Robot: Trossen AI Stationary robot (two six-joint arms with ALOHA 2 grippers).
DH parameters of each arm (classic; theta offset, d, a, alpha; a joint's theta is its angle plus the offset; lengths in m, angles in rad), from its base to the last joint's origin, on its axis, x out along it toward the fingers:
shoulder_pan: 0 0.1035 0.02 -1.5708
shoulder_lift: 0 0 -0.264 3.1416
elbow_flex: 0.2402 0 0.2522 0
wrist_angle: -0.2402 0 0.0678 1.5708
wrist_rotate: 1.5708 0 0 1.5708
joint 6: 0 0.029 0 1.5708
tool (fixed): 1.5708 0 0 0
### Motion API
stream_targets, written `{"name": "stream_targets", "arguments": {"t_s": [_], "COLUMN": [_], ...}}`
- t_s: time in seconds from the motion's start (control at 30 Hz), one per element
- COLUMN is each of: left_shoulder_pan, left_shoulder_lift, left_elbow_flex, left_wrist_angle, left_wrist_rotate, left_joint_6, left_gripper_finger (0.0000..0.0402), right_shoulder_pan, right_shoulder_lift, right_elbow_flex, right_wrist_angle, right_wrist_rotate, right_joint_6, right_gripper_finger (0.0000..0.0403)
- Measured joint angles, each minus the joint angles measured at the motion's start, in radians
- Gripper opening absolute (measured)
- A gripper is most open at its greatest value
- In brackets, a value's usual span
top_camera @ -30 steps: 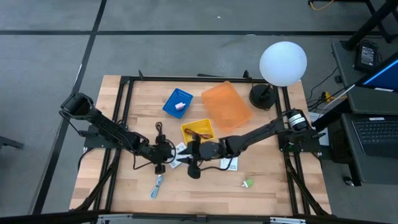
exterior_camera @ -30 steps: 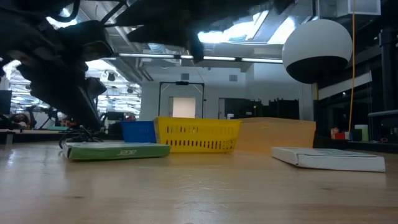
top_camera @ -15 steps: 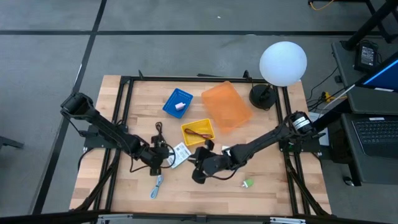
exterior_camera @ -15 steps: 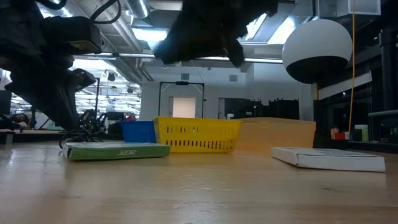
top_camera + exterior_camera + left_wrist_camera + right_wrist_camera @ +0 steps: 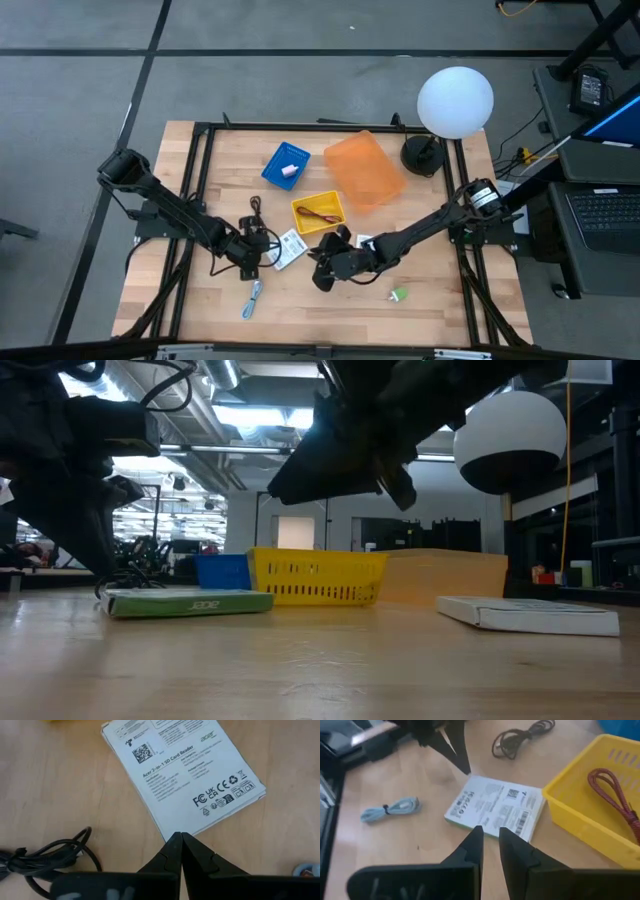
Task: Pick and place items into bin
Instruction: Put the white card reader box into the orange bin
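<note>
A white labelled packet (image 5: 290,247) lies flat on the wooden table (image 5: 200,310). My left gripper (image 5: 181,837) is shut, its tip at one corner of that packet (image 5: 182,775). My right gripper (image 5: 490,836) hovers over the opposite edge of the packet (image 5: 495,806), its fingers a narrow gap apart with nothing between them; the low view shows the right gripper (image 5: 300,485) well above the table. A second packet (image 5: 530,615) lies partly under the right arm. A dark-red cord (image 5: 615,795) lies in the yellow bin (image 5: 318,213). My left gripper's shut fingertips (image 5: 172,842) point steeply down at the packet's corner (image 5: 167,832) nearest the table's left side. Whether they touch the packet or the table I cannot tell.
A blue bin (image 5: 286,166) holds a pink block. An orange tray (image 5: 364,170) and a white globe lamp (image 5: 455,100) stand at the back. A black cord (image 5: 257,212), a blue-silver cord (image 5: 250,298) and a small green piece (image 5: 399,294) lie loose on the table.
My right gripper has swung toward the table's right side, come down and rolled, and now hangs lower over the packet. The packet has stayed where it was.
</note>
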Motion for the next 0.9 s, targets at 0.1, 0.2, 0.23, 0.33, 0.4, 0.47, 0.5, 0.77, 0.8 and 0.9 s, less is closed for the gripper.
{"name": "stream_targets", "arguments": {"t_s": [0.1, 0.2, 0.23, 0.33, 0.4, 0.47, 0.5, 0.77, 0.8, 0.9], "left_shoulder_pan": [0.0, 0.0, 0.0, 0.0, 0.0, 0.002, 0.003, 0.003, 0.003, 0.003], "left_shoulder_lift": [0.0, 0.004, 0.006, 0.02, 0.03, 0.04, 0.045, 0.058, 0.058, 0.049], "left_elbow_flex": [0.0, 0.0, -0.001, -0.001, -0.001, -0.001, -0.002, -0.002, -0.002, -0.002], "left_wrist_angle": [0.0, 0.002, 0.002, 0.006, 0.008, 0.013, 0.018, 0.048, 0.048, 0.045], "left_wrist_rotate": [-0.005, -0.006, -0.006, 0.001, 0.0, -0.007, -0.007, -0.01, -0.01, -0.01], "left_joint_6": [-0.001, -0.011, -0.013, -0.019, -0.019, -0.019, -0.019, -0.011, -0.011, -0.01], "left_gripper_finger": [0.0003, 0.0003, 0.0003, 0.0003, 0.0003, 0.0003, 0.0003, 0.0003, 0.0003, 0.0003], "right_shoulder_pan": [0.0, 0.0, 0.0, 0.0, 0.0, 0.0, 0.0, 0.0, 0.0, 0.0], "right_shoulder_lift": [0.0, 0.0, 0.0, 0.0, 0.0, 0.0, 0.0, 0.0, 0.0, 0.0], "right_elbow_flex": [-0.027, -0.035, -0.036, -0.036, -0.036, -0.036, -0.036, -0.036, -0.036, -0.036], "right_wrist_angle": [0.039, 0.06, 0.057, 0.056, 0.055, 0.055, 0.056, 0.056, 0.056, 0.056], "right_wrist_rotate": [0.0, 0.0, 0.0, 0.0, 0.0, 0.0, 0.0, -0.001, 0.0, -0.001], "right_joint_6": [-0.001, -0.001, -0.001, -0.005, -0.009, -0.011, -0.011, -0.026, -0.026, -0.026], "right_gripper_finger": [0.0044, 0.0044, 0.0044, 0.0044, 0.0044, 0.0044, 0.0044, 0.0044, 0.0044, 0.0044]}}
